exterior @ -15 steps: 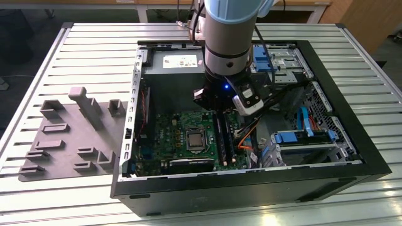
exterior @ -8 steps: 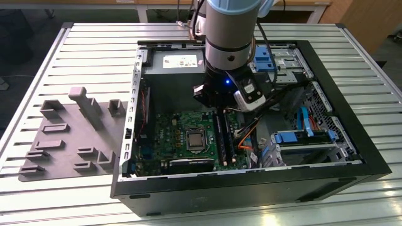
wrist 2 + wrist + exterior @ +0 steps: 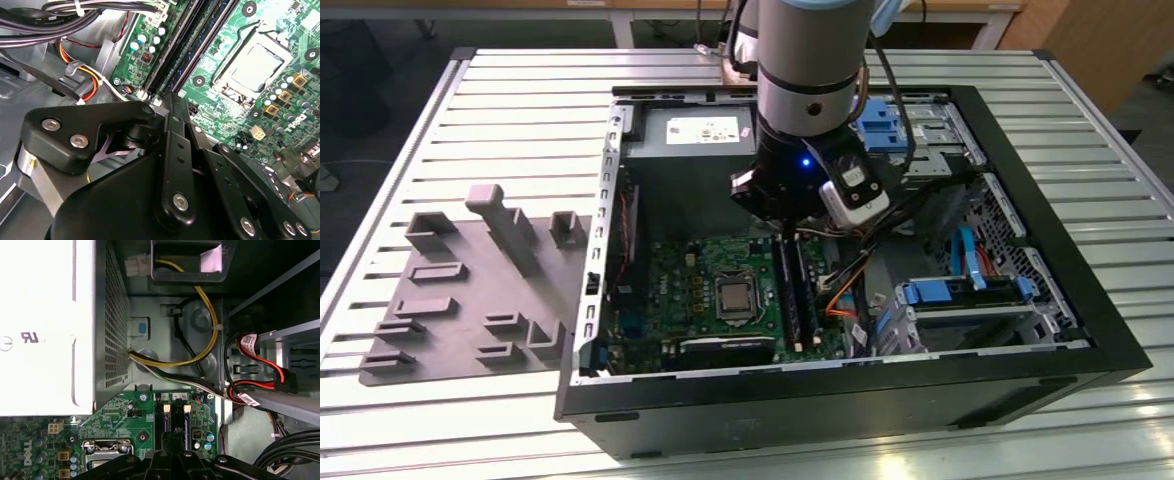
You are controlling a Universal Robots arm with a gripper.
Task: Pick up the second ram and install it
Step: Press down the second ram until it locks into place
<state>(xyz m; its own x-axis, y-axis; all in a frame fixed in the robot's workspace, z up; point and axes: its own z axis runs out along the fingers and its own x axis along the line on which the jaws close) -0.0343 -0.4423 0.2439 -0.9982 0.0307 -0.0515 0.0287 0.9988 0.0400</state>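
Observation:
My gripper hangs inside the open computer case, over the end of the long black memory slots nearest the grey power supply. Its fingers stand shut, tips together just above the slots, in both wrist views. A thin dark blue-green stick that I take for the second ram stands in a slot on the green motherboard, right under the tips. It runs away from them along the slot. I cannot tell whether the tips touch it.
The processor socket lies beside the slots. Yellow, black and red cables loop between the power supply and the drive cage with blue brackets. A grey parts fixture lies on the slatted table at the exterior view's left.

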